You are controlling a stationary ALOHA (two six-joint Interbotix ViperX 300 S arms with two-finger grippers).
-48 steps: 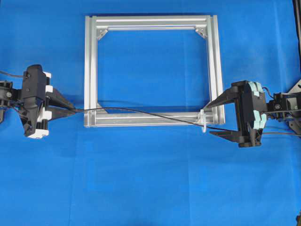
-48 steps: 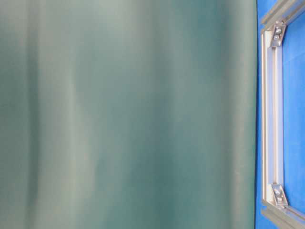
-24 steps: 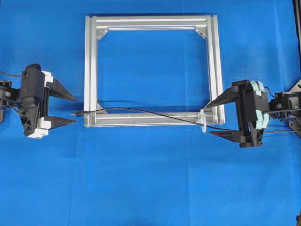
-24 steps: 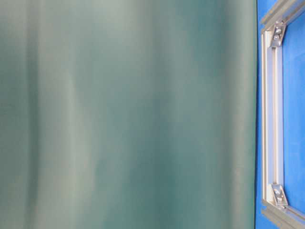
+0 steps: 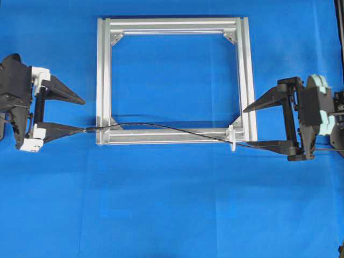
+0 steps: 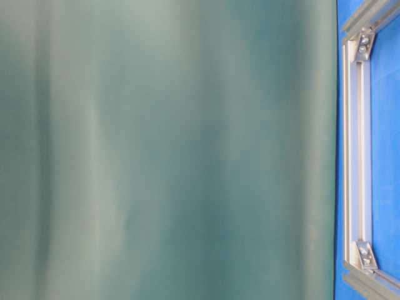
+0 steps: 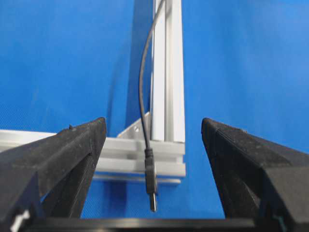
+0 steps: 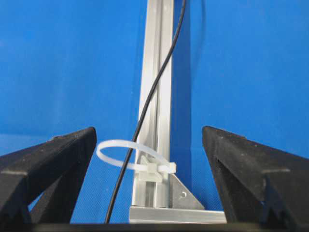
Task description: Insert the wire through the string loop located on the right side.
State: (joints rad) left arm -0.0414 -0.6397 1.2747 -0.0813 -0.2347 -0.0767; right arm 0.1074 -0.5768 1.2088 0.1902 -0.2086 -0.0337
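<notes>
wire [image 5: 161,126]: black, plug tip dark with a lighter end
string loop [image 8: 126,155]: white, translucent
frame [image 5: 105,80]: plain silver metal, with silver corner brackets
table cloth [image 5: 172,204]: solid bright blue, no pattern
left gripper [image 5: 80,114]: black fingers, white mounts at their bases
right gripper [image 5: 248,127]: black fingers, pale mint-green part on the black body behind them
curtain [image 6: 162,150]: dull teal-green with soft lengthwise shading, blurred

A blue table [image 5: 172,215] carries a square silver frame [image 5: 103,80], the wire [image 5: 161,127] draped over it.
</notes>
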